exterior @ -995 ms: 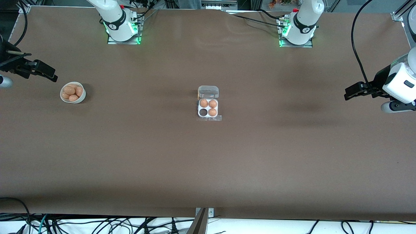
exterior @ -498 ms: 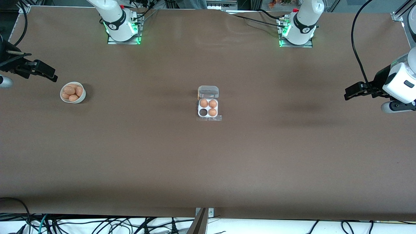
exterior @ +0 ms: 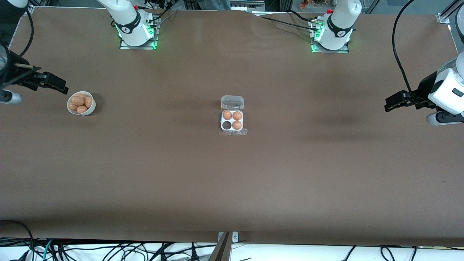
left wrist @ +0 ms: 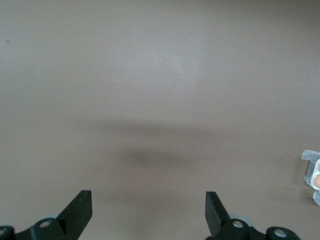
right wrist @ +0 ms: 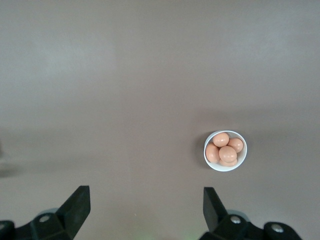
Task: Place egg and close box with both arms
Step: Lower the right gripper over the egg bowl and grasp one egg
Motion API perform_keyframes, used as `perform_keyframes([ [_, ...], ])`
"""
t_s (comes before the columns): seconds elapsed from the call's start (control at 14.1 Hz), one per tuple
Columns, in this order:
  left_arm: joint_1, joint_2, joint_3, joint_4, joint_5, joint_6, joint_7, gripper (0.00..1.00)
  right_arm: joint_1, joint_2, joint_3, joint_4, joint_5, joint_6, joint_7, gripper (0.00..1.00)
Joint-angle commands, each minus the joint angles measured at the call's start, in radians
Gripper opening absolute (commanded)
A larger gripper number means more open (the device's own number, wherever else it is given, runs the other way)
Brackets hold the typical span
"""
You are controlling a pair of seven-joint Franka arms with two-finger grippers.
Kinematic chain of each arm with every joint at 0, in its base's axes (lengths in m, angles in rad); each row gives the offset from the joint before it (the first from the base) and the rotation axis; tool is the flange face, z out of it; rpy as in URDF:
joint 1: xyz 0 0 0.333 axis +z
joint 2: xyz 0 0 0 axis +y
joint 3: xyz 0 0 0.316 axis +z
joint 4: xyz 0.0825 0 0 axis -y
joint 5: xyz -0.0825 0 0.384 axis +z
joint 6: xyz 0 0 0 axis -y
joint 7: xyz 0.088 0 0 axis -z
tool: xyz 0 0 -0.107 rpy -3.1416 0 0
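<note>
While both jaws gape, box [exterior: 232,119] lid open, bowl [exterior: 81,104] holds eggs [exterior: 80,102].

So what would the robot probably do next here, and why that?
Probably the right gripper drops over the white bowl and takes an egg. The box lies open mid-table with three cells filled and one empty. The right gripper hangs beside the bowl, jaws open, holding nothing. The left gripper waits, open, at its end of the table.

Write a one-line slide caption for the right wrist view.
Open right gripper hovers above the brown table, with a white bowl of eggs ahead.
</note>
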Motion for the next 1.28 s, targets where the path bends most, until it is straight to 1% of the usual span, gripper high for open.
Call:
perform_keyframes([
  [0.0, -0.004, 0.0, -0.007, 0.016, -0.011, -0.011, 0.016, 1.0, -0.025, 0.082, -0.008, 0.015, -0.016, -0.044, -0.089, 1.0],
  [0.07, -0.004, 0.0, -0.007, 0.016, -0.011, -0.011, 0.016, 1.0, -0.031, 0.122, -0.008, 0.012, -0.016, -0.05, -0.085, 1.0],
  [0.21, -0.004, 0.0, -0.009, 0.015, -0.011, -0.011, 0.017, 1.0, -0.052, 0.155, -0.02, -0.032, -0.016, -0.024, -0.085, 1.0],
  [0.28, -0.004, 0.0, -0.009, 0.015, -0.011, -0.011, 0.017, 1.0, -0.06, 0.171, -0.031, -0.058, -0.018, -0.004, -0.085, 1.0],
  [0.36, -0.004, 0.0, -0.009, 0.015, -0.011, -0.011, 0.016, 1.0, -0.061, 0.173, -0.055, -0.102, -0.019, 0.041, -0.091, 1.0],
  [0.5, -0.004, 0.0, -0.009, 0.015, -0.011, -0.011, 0.019, 1.0, -0.061, 0.159, -0.086, -0.216, -0.042, 0.152, -0.096, 1.0],
  [0.57, -0.004, 0.002, -0.009, 0.013, -0.011, -0.011, 0.022, 1.0, -0.061, 0.146, -0.112, -0.27, -0.047, 0.208, -0.115, 1.0],
  [0.71, -0.004, 0.002, -0.009, 0.01, -0.011, -0.011, 0.022, 1.0, -0.061, 0.121, -0.155, -0.375, -0.048, 0.333, -0.187, 1.0],
  [0.85, -0.004, 0.006, -0.009, 0.01, -0.011, -0.011, 0.022, 1.0, -0.061, 0.089, -0.21, -0.496, -0.047, 0.487, -0.278, 1.0],
  [1.0, -0.004, 0.006, -0.009, 0.01, -0.011, -0.011, 0.022, 1.0, -0.061, 0.058, -0.253, -0.607, -0.047, 0.603, -0.358, 1.0],
  [1.07, -0.002, 0.006, -0.009, 0.01, -0.011, -0.011, 0.022, 1.0, -0.061, 0.049, -0.267, -0.646, -0.047, 0.652, -0.387, 1.0],
  [1.21, -0.002, 0.008, -0.009, 0.01, -0.011, -0.011, 0.022, 1.0, -0.061, 0.05, -0.301, -0.683, -0.047, 0.695, -0.428, 1.0],
])
